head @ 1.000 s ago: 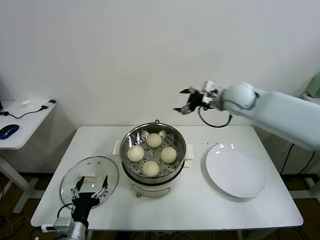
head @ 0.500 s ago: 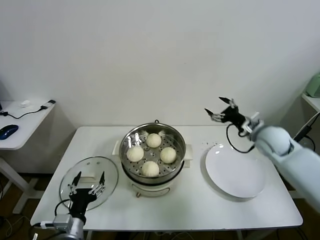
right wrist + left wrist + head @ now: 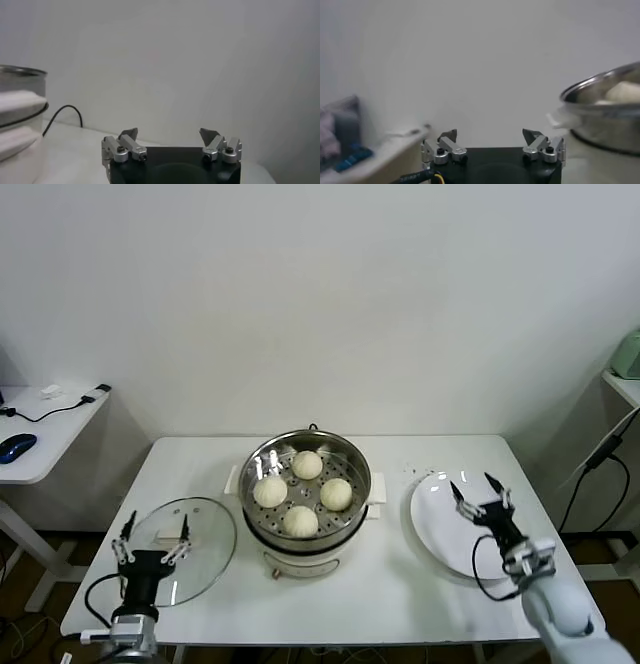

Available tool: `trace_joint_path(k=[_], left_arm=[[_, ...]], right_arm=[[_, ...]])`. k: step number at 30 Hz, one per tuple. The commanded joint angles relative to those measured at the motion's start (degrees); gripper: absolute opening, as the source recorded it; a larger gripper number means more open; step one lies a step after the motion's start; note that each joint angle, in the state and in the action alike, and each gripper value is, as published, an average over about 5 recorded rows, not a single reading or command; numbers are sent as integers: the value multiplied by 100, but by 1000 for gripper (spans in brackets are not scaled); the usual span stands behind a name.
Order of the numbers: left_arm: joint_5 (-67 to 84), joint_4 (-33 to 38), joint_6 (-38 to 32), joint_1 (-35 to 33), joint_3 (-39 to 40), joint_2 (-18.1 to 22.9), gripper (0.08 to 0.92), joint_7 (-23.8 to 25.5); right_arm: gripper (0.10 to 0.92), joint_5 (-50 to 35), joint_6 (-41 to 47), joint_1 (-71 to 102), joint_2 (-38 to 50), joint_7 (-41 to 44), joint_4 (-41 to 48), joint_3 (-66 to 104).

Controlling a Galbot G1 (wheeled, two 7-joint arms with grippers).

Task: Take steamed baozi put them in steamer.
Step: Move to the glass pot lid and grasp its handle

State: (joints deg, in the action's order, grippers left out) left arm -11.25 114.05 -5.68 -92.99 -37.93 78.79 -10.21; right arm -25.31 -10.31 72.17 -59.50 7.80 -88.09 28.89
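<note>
Sitting inside steamer (image 3: 262, 524) rim: four baozi (image 3: 301, 520).

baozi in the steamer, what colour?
Cream-white baozi, all four alike, in the shiny steel steamer; head view shows it best.

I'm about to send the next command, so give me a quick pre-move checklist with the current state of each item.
1. Four cream-white round baozi in the shiny steel steamer pot: ok.
2. Flat white plate empty of buns: ok.
3. Left gripper open and empty, well above the round glass lid: ok.
4. Right gripper open and empty, over the plate: ok.
5. Lid off the steamer, lying on the white table: ok.
</note>
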Motion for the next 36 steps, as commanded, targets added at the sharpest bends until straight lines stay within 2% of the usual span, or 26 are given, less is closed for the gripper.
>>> trace_joint_path(k=[1,3,6,12,16,23,36], left_arm=[[-2223,-538,-896,70,-64,-1,823,-971],[-3357,-806,-1109,87,-139,-57,823,-1353],[-4581,-1171,-1052,38,-165,-273,823,-1680],[-6175,-1829,-514,-18,-181,-639,823,-1469],[-6198,-2148,-70,106,-79,-642,823,-1443],[-6245,-2454,310,402,2,-530,823,-1437],[-6318,-2738,596,1046,83,-397,823,-1322]], right_arm=[[823,557,-724,1048,-1400,-174,-45,922],[823,687,-603,1022,-1469,-267,-58,900],[823,810,-457,974,-1538,-349,-70,874],[823,914,-355,941,-1607,-393,-69,852],[823,922,-326,915,-1619,-406,-57,851],[823,944,-302,902,-1615,-390,-79,850],[823,990,-246,913,-1638,-382,-72,858]])
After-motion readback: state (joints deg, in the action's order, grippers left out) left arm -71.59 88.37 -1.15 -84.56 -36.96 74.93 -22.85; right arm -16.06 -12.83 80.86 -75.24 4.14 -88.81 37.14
